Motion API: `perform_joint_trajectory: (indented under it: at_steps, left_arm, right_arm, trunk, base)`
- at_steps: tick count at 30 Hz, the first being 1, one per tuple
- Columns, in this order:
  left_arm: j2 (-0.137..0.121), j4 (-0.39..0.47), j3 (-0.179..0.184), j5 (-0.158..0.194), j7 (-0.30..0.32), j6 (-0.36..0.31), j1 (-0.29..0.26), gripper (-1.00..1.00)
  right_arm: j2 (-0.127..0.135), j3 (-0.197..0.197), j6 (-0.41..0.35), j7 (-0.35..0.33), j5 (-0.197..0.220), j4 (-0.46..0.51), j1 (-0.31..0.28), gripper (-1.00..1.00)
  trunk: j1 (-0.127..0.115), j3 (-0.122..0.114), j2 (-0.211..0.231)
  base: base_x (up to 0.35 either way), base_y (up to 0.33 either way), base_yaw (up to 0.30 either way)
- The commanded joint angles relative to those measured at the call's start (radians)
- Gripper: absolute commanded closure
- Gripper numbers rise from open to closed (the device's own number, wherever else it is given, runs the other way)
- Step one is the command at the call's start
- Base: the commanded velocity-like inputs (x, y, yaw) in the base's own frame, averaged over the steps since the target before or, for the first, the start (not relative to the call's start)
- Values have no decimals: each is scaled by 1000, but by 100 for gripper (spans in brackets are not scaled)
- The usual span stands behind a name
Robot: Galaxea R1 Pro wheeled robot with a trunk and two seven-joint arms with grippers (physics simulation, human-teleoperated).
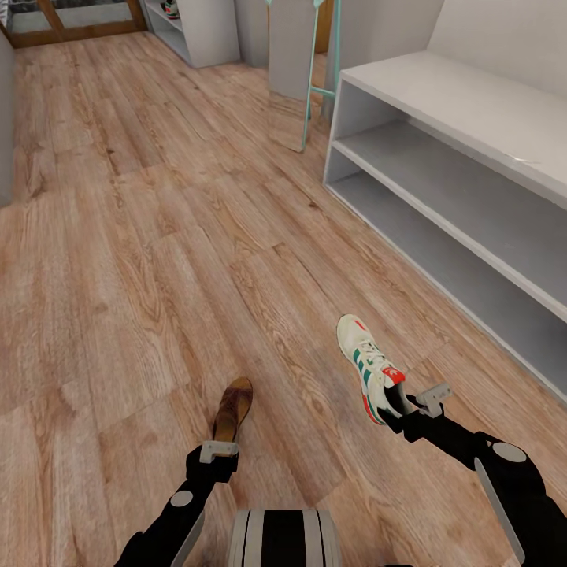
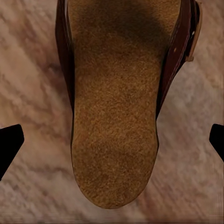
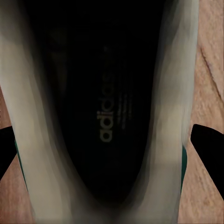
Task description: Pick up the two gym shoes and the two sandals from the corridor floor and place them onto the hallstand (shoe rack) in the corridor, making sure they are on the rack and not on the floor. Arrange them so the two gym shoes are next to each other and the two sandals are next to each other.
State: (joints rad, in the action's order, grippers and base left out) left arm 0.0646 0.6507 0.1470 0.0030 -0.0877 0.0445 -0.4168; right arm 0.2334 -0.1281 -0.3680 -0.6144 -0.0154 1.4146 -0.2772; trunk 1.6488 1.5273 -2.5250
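Note:
A brown sandal [image 1: 234, 408] lies on the wood-plank corridor floor [image 1: 157, 236], toe pointing away from me. My left gripper [image 1: 219, 450] hangs over its heel end. In the left wrist view the sandal [image 2: 116, 107] sits between the two spread fingertips [image 2: 9, 144], with gaps on both sides. A white gym shoe [image 1: 366, 366] with green stripes and red accents is held up off the floor to the right. At its heel is my right gripper [image 1: 417, 403], closed on the shoe, and its dark opening [image 3: 102, 116] lies between fingertips [image 3: 210, 144] against its sides. The white hallstand [image 1: 472, 102] stands at the right.
A mint-framed standing mirror [image 1: 303, 71] leans just beyond the hallstand's far end. Another white shelf unit [image 1: 201, 35] stands at the far end of the corridor, beside a wood-framed door [image 1: 79, 24]. Open floor stretches ahead and to the left.

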Motion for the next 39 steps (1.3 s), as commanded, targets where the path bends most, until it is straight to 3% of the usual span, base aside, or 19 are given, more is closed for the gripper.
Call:
perform_joint_trajectory:
  at_steps: [1, 13, 20, 26, 34, 39]
  left_arm:
    - [0, 0, 5, 0, -8, 3, 0, -100]
    - [-3, -1, 5, 0, -8, 3, 0, -100]
    - [-4, 0, 5, 0, -7, 3, 0, -100]
    - [-5, 0, 6, -1, -8, 9, -1, -100]
    - [-4, 7, 10, -6, -6, 77, -5, -100]
    - [-6, 9, 10, -7, -10, 87, -6, -100]
  right_arm:
    - [0, -1, -6, -5, 0, 1, 0, 100]
    - [-1, -1, -7, -5, -1, 1, 0, 100]
    - [-1, -1, -7, -5, -1, 1, 1, 100]
    - [-1, -1, -8, -5, -1, 1, 0, 100]
    - [-2, -1, -8, -5, -2, -2, 1, 100]
    - [-2, -1, -8, -5, -3, -2, 1, 100]
  trunk:
    - [0, 1, 0]
    - [0, 1, 0]
    - [3, 36, -2]
    - [3, 44, -2]
    - [3, 46, -2]
    - [5, 69, -3]
  base:
    - [0, 0, 0]
    - [0, 0, 0]
    - [0, 0, 0]
    - [0, 0, 0]
    - [0, 0, 0]
    - [0, 0, 0]
